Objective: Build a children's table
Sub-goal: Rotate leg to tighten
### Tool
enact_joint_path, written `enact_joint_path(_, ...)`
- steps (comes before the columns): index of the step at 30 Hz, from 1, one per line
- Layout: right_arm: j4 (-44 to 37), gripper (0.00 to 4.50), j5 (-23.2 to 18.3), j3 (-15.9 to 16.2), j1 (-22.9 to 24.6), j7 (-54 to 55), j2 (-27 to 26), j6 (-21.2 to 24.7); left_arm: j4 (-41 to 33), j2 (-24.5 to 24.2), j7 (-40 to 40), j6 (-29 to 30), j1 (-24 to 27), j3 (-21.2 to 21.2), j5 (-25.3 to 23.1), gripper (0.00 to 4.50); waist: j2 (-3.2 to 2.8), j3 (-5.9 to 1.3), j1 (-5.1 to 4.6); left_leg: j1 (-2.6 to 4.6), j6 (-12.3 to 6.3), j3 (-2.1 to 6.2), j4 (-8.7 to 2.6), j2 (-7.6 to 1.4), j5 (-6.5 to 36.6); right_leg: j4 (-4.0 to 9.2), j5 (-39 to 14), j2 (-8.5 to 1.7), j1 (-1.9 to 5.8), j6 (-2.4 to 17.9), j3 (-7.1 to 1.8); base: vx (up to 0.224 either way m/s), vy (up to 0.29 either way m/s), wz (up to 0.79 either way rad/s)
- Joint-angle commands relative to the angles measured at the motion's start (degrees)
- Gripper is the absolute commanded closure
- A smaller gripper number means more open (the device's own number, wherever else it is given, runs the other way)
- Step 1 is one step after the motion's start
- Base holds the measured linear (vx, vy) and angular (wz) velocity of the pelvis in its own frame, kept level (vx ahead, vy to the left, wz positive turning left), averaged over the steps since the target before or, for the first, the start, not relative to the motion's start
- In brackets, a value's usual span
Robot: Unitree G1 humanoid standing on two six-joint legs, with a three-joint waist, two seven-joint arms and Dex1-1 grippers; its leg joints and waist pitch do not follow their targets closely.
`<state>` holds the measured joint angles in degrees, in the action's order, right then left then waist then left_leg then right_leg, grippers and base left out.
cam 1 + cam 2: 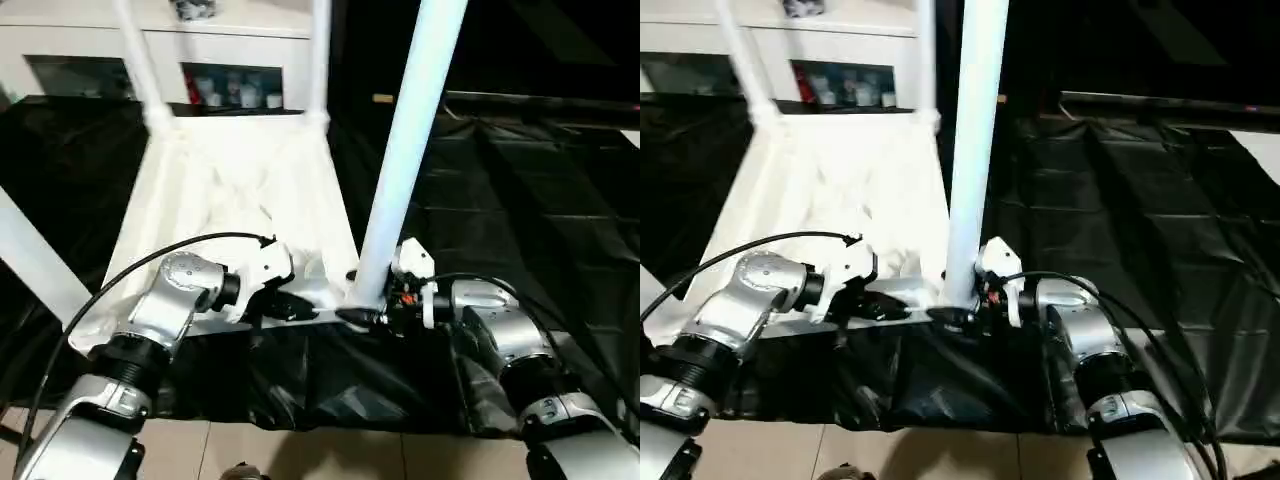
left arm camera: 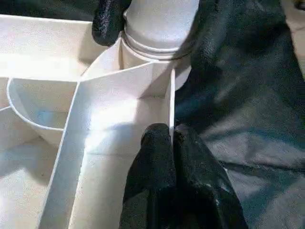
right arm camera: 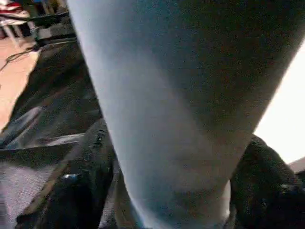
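The upturned tabletop [image 1: 240, 190] is seen lying on black sheeting [image 1: 520, 200], its ribbed underside up and legs standing in its sockets. It is judged light, stiff and slippery, best taken by a rib or rim. The near leg [image 1: 405, 150] is clasped at its base by the right gripper [image 3: 167, 191]. A thin rim wall is pinched by the clenched left gripper [image 2: 172, 143].
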<state>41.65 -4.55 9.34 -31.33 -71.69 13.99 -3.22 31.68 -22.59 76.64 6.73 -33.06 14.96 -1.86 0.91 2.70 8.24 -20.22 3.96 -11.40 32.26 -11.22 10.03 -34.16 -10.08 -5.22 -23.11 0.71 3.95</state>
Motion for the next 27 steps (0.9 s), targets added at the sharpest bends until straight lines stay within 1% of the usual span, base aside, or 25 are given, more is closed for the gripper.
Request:
enact_joint_path(1,-1.17,1.49,1.27,6.55,1.08,-5.32,-2.67,0.71,-1.81,1.68,-1.41,-0.92,-0.97,1.08,1.11,4.5,-0.08,-3.37,-0.19,0.55,-2.18,0.89,-3.66,-2.54,13.4,3.4,-11.14,-3.48,2.55,13.3,-2.55,0.0,0.0,0.0)
enact_joint_path(4,-1.68,1.56,1.21,6.5,1.32,-5.84,-2.84,1.36,-1.77,1.46,-1.25,-0.92,-1.0,1.08,1.28,4.5,-0.1,-3.35,-0.18,0.55,-1.79,0.93,-3.71,-2.52,14.04,3.49,-12.43,-3.54,2.54,12.96,-2.56,0.0,0.0,0.0)
enact_joint_path(6,-1.93,1.78,1.18,6.44,1.44,-6.09,-2.87,1.64,-1.78,1.44,-1.27,-0.88,-0.98,1.02,1.33,4.5,-0.11,-3.33,-0.17,0.58,-1.62,0.94,-3.74,-2.53,14.38,3.57,-13.12,-3.56,2.51,12.75,-2.57,0.0,0.0,0.0)
enact_joint_path(7,-1.98,1.78,1.17,6.42,1.46,-6.16,-2.88,1.71,-1.77,1.44,-1.27,-0.87,-0.98,1.0,1.34,4.5,-0.17,-3.32,-0.14,0.55,-1.6,0.94,-3.72,-2.5,14.35,3.59,-13.24,-3.56,2.53,12.68,-2.58,0.0,0.0,0.0)
enact_joint_path(8,-2.11,1.82,1.02,6.28,1.57,-5.93,-2.92,1.92,-1.71,1.61,-1.58,-0.89,-0.92,0.86,1.27,4.5,-0.64,-3.37,-0.1,0.6,-1.44,1.01,-3.75,-2.53,14.4,3.57,-13.13,-3.59,2.5,12.68,-2.58,0.0,0.0,0.0)
enact_joint_path(9,-2.23,1.84,0.8,5.53,2.02,-4.07,-3.17,2.02,-1.71,2.41,-3.34,-0.7,-0.63,0.48,1.02,4.5,-0.73,-3.38,-0.25,0.61,-1.28,0.95,-3.73,-2.5,14.66,3.64,-12.5,-3.46,2.51,12.73,-2.58,0.0,0.0,0.0)
enact_joint_path(11,-2.2,1.85,0.51,4.39,2.36,-0.81,-3.91,2.49,-1.5,3.44,-5.66,-0.33,-0.61,-0.1,0.75,4.5,-0.54,-3.4,-0.24,0.58,-1.33,0.96,-3.72,-2.47,14.53,3.55,-11.78,-3.41,2.59,12.92,-2.53,0.0,0.0,0.0)
enact_joint_path(12,-1.32,1.85,1.06,3.19,2.15,3.98,-5.14,2.59,-0.84,4.45,-8.31,0.0,-1.04,-0.77,0.44,4.5,0.03,-3.33,-0.31,0.59,-1.4,0.88,-3.72,-2.49,14.53,3.61,-12.37,-3.42,2.56,12.8,-2.55,0.0,0.0,0.0)
enact_joint_path(13,-0.98,1.85,1.26,2.8,2.05,5.62,-5.58,2.6,-0.66,4.77,-9.11,0.13,-1.17,-0.98,0.36,4.5,0.01,-3.22,-0.32,0.63,-1.2,0.9,-3.8,-2.54,14.69,3.67,-13.22,-3.52,2.43,12.64,-2.61,0.0,0.0,0.0)
enact_joint_path(14,0.12,1.86,1.93,1.82,1.64,10.18,-6.81,2.59,-0.22,5.54,-11.28,0.48,-1.55,-1.42,0.02,4.5,-0.11,-3.17,-0.39,0.72,-0.67,1.06,-3.9,-2.46,15.94,3.96,-16.18,-3.67,2.38,11.99,-2.6,0.0,0.0,0.0)
enact_joint_path(15,0.56,1.87,2.18,1.47,1.45,11.9,-7.28,2.6,-0.05,5.81,-12.15,0.62,-1.72,-1.56,-0.18,4.5,0.32,-3.02,-0.61,0.73,-0.29,1.11,-3.99,-2.37,16.5,4.27,-19.53,-3.83,2.22,10.86,-2.66,0.0,0.0,0.0)
enact_joint_path(16,1.71,1.88,2.44,0.58,0.92,15.48,-8.39,3.15,0.24,6.45,-13.76,1.15,-2.01,-1.78,-0.47,4.5,0.25,-2.97,-0.65,0.8,-0.07,1.26,-4.08,-2.36,17.09,4.53,-21.53,-3.97,2.2,10.21,-2.65,0.0,0.0,0.0)
enact_joint_path(17,4.43,1.89,2.89,-1.16,-0.11,22.75,-10.7,3.32,1.1,7.86,-18.9,3.2,-2.52,-1.86,-2.26,4.5,0.14,-2.9,-0.88,0.85,0.45,1.42,-4.23,-2.35,17.95,4.85,-24.28,-4.03,2.07,9.18,-2.64,0.0,0.0,0.0)
enact_joint_path(18,4.43,1.92,2.89,-1.16,-0.11,22.75,-10.7,3.32,1.1,7.86,-18.9,3.2,-2.52,-1.86,-2.26,4.5,0.07,-2.8,-1.35,0.91,1.05,1.52,-4.32,-2.3,18.8,5.13,-26.12,-4.0,1.87,8.45,-2.66,0.0,0.0,0.0)
enact_joint_path(19,5.22,1.92,3.0,-1.59,-0.38,24.61,-11.3,3.21,1.46,8.26,-20.73,3.72,-2.67,-1.84,-3.01,4.5,0.13,-2.82,-1.45,1.07,1.06,1.56,-4.27,-2.18,19.23,5.33,-27.16,-3.94,1.84,7.95,-2.55,0.0,0.0,0.0)
enact_joint_path(20,6.73,1.96,3.88,-1.82,-0.79,28.8,-12.43,3.33,1.34,9.75,-23.05,5.48,-2.53,-2.05,-3.23,4.5,0.19,-2.87,-1.75,1.06,0.94,1.53,-4.22,-2.13,19.12,5.4,-27.47,-4.01,1.78,7.61,-2.63,0.0,0.0,0.0)
enact_joint_path(21,7.51,1.96,4.21,-2.2,-1.04,31.83,-13.39,3.63,1.17,10.91,-24.66,6.41,-2.4,-2.19,-3.4,4.5,0.15,-2.85,-2.14,0.71,0.76,1.62,-4.31,-2.12,18.46,5.34,-26.86,-3.95,1.95,7.54,-2.63,0.0,0.0,0.0)
enact_joint_path(22,7.8,1.97,4.24,-2.43,-1.15,33.07,-13.84,3.79,1.11,11.38,-25.32,6.71,-2.36,-2.21,-3.49,4.5,0.11,-2.82,-2.26,0.61,0.67,1.66,-4.34,-2.1,18.34,5.33,-26.73,-3.89,1.99,7.51,-2.59,0.0,0.0,0.0)
enact_joint_path(23,8.37,1.98,4.11,-3.48,-1.45,37.69,-15.97,4.62,0.83,13.28,-27.87,7.74,-2.21,-2.19,-3.88,4.5,0.06,-2.92,-2.33,0.75,0.46,1.66,-4.25,-2.02,18.6,5.41,-26.8,-3.87,1.89,7.4,-2.54,0.0,0.0,0.0)
enact_joint_path(24,8.55,1.98,4.31,-3.67,-1.56,39.79,-17.02,4.69,0.98,14.35,-29.5,8.05,-2.35,-2.37,-3.92,4.5,0.02,-2.92,-2.63,0.57,0.39,1.59,-4.27,-2.02,18.14,5.33,-25.67,-3.75,1.86,7.48,-2.68,0.0,0.0,0.0)
enact_joint_path(25,8.56,1.98,4.4,-3.66,-1.56,40.17,-17.21,4.67,1.02,14.57,-29.84,8.11,-2.38,-2.43,-3.91,4.5,0.09,-2.93,-2.73,0.48,0.37,1.6,-4.31,-1.99,17.86,5.32,-25.2,-3.69,1.92,7.5,-2.64,0.0,0.0,0.0)
enact_joint_path(26,8.87,1.98,5.3,-3.23,-1.69,41.5,-18.0,3.33,1.15,15.61,-30.94,8.26,-2.66,-2.48,-3.96,4.5,0.1,-3.09,-2.77,0.5,0.04,1.55,-4.22,-1.96,17.51,5.24,-23.95,-3.66,1.96,7.71,-2.62,0.0,0.0,0.0)
enact_joint_path(27,8.95,1.98,5.97,-2.81,-1.72,41.82,-18.16,1.77,1.16,16.11,-31.12,8.26,-2.85,-2.41,-3.92,4.5,-0.13,-3.11,-2.83,0.43,-0.22,1.5,-4.17,-1.93,17.27,5.12,-22.42,-3.58,1.98,8.12,-2.61,0.0,0.0,0.0)
